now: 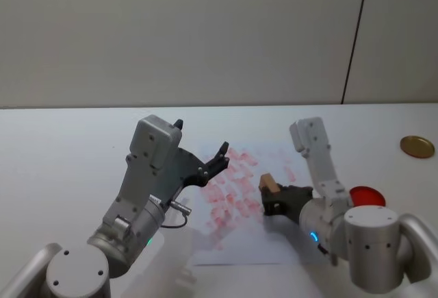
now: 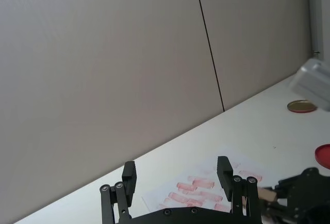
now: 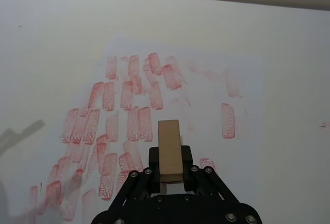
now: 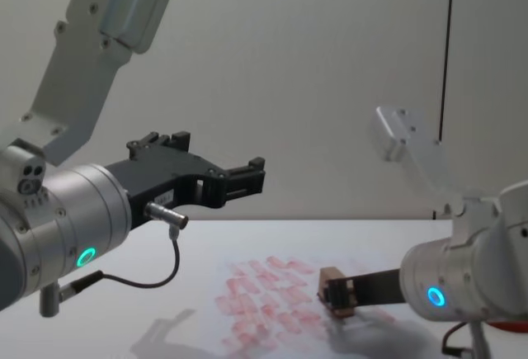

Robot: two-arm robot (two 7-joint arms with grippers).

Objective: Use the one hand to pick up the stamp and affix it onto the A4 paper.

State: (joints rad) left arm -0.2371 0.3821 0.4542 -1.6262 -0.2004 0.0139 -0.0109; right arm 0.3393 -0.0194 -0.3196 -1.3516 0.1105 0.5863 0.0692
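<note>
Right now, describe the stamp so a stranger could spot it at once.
On the white table lies the A4 paper, covered in red marks. Over its right part the right claw is shut on the stamp, a small tan wooden block. The red ink pad to its right is flat and round instead.

A flat round red ink pad (image 1: 367, 195) and a round gold metal lid (image 1: 417, 146) lie apart on the plain white bench (image 1: 61, 147).
</note>
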